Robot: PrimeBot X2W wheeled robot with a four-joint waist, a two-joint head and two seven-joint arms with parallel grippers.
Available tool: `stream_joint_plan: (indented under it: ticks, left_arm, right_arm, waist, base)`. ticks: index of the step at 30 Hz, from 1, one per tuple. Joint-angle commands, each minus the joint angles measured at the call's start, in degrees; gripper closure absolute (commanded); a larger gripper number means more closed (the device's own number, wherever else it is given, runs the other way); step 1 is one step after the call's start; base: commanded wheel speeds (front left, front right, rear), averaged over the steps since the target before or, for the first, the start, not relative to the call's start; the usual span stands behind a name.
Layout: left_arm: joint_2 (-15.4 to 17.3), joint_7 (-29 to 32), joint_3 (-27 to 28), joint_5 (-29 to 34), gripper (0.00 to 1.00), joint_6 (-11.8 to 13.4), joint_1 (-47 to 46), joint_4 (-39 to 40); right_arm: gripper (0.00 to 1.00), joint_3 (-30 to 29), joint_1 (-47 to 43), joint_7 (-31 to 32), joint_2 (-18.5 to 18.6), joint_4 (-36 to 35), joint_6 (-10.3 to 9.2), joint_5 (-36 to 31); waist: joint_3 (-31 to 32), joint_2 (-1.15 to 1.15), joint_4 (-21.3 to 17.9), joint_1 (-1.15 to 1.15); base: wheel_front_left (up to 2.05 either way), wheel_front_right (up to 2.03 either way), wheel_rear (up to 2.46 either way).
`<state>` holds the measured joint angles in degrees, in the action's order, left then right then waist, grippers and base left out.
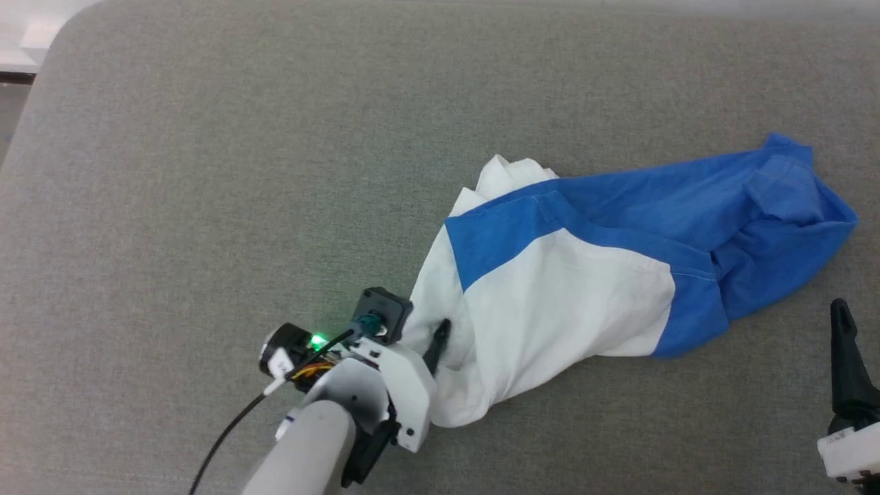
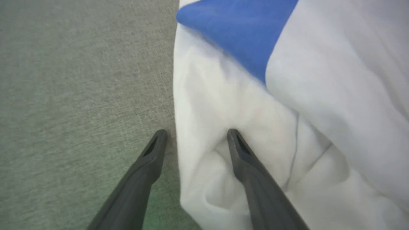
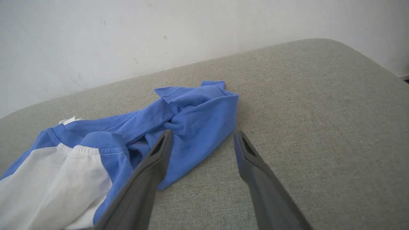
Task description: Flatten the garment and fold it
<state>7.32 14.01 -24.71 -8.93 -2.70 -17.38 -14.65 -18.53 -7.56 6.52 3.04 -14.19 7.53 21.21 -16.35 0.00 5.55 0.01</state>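
Garment [image 1: 570, 295]: one; left tool [image 2: 196, 132], right tool [image 3: 203, 133].

The garment [image 1: 564, 289] lies crumpled on the grey table [image 1: 206, 137], from the middle of the frame out to the right. Its white part sits near the middle, and its blue part bunches up at the upper right. The left gripper [image 1: 425, 337] is at the lower middle, with one dark jaw tip touching the white edge. A green light [image 1: 317, 340] glows on its wrist, and a black cable [image 1: 227, 433] runs down from there. The right gripper [image 1: 844, 344] stands at the lower right, apart from the garment.
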Motion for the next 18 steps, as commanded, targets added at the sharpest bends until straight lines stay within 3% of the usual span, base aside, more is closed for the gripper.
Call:
stream_joint_plan:
  ticks: [1, 4, 5, 6, 11, 18]
  left_arm:
    - [-0.3, 1.2, -0.8, -0.6, 0.00, -0.7, -1.0, -1.3]
    - [-0.1, 5.4, -2.8, -0.5, 0.00, -1.9, -1.8, -5.1]
    - [0.1, 6.1, -3.6, -0.1, 0.76, -2.2, -2.3, -6.0]
    - [0.3, 6.2, -4.1, 0.2, 1.00, -2.4, -2.7, -6.7]
    - [-0.5, 2.7, -5.3, 0.9, 1.00, -2.9, -6.8, -6.5]
    - [-2.2, -3.9, -6.4, 2.7, 1.00, -3.7, -22.4, -1.7]
  right_arm:
    - [0.00, 0.0, 0.7, 0.1, -0.2, -0.4, -0.04, -0.6]
    - [0.00, 0.1, 1.0, 0.4, -0.2, -0.3, -0.04, -0.8]
    - [0.00, 0.3, 1.1, 0.4, -0.2, -0.3, -0.04, -0.8]
    - [0.00, 0.5, 1.2, 0.4, -0.2, -0.1, -0.04, -0.8]
    - [0.00, 1.0, 1.5, 0.0, -0.2, 1.2, -0.04, -0.5]
    - [0.00, 1.7, 2.1, -1.1, -0.2, 2.9, -0.04, -0.4]
  waist:
    - [-0.3, 0.00, -0.2, -0.01]
    - [-0.5, 0.00, -0.4, -0.01]
    - [-0.5, 0.00, -0.6, -0.01]
    - [-0.4, 0.00, -0.8, -0.01]
    - [0.3, 0.00, -1.7, -0.01]
    - [0.8, 0.00, -3.3, -0.01]
  base:
    - [0.00, 0.00, 0.00]
    - [0.00, 0.00, 0.00]
    - [0.00, 0.00, 0.00]
    - [0.00, 0.00, 0.00]
    - [0.00, 0.00, 0.00]
    - [0.00, 0.00, 0.00]
